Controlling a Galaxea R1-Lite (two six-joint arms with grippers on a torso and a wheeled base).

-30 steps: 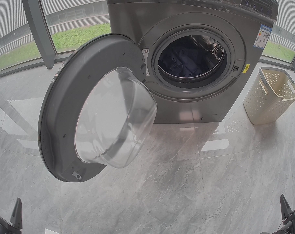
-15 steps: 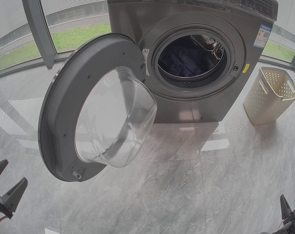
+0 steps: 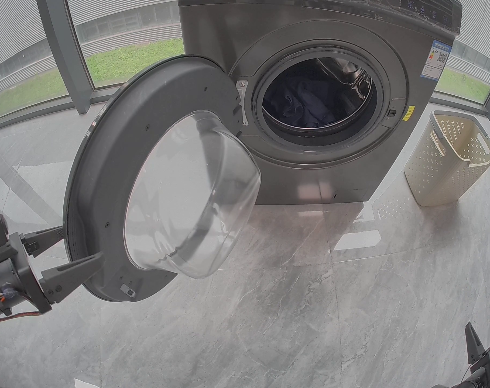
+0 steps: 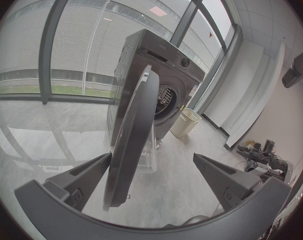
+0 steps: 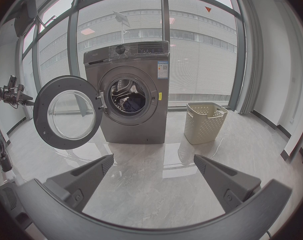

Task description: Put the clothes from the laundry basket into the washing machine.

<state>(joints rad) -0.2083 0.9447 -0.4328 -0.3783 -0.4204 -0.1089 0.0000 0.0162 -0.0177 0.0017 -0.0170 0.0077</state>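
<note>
The left gripper (image 4: pixel 150 157) has its fingers (image 4: pixel 88 174) spread wide. The left wrist view shows the open door (image 4: pixel 131 134) edge-on, with its rim between them; I cannot tell whether they touch it. The head view looks into the washing machine (image 3: pixel 320 179), where dark clothes (image 3: pixel 304 101) lie in the drum. The right gripper (image 5: pixel 153 159), its fingers also apart and holding nothing, hangs low, well apart from the laundry basket (image 5: pixel 204 120) beside the machine.

Washing machine (image 3: pixel 309 179): top cut off by upper edge of head view. Dark clothes (image 3: pixel 304 103) in drum: lower part behind the opening's rim, number of pieces can't be told. Basket (image 3: pixel 441 173): bottom hidden by its own wall. Left gripper (image 3: pixel 82 244): tip of one finger behind the door (image 3: pixel 126 136) rim, contact unclear. Right gripper (image 3: pixel 483 319): body cut off at bottom right corner.
</note>
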